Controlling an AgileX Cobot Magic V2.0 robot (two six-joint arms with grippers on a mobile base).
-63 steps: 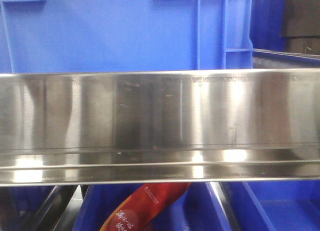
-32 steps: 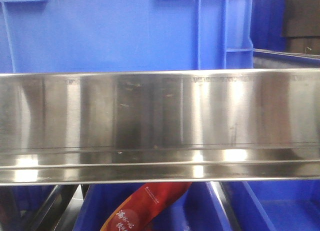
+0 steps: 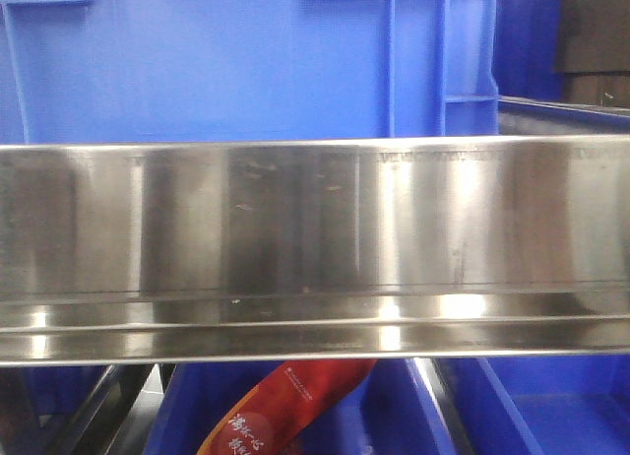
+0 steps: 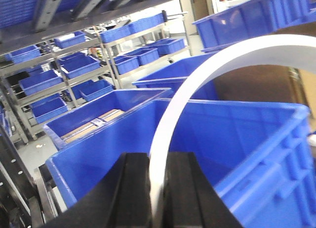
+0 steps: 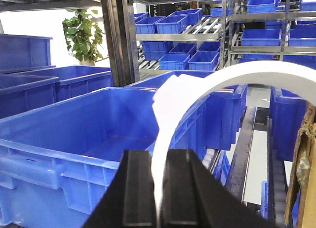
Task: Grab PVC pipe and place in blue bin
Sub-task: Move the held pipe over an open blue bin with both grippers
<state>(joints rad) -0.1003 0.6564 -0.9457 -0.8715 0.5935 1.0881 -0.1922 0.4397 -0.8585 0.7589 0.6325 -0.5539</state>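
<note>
The left gripper (image 4: 158, 164) is pinched narrow on a curved white PVC pipe (image 4: 197, 75) before a blue bin (image 4: 256, 154), and the right gripper (image 5: 159, 159) likewise clamps a white curved strip (image 5: 256, 72).

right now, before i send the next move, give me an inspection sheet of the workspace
surface: steel rail fills the front view; no tabletop seen
job's things: pipe, white, up over an open blue bin
clutter: red packet under the rail; cardboard in a far bin
grippers: right hand seems shut on the pipe; left hand over a second bin, its gap hidden by a white band
cables: nothing seen
surroundings: racks of blue bins; plant
</note>
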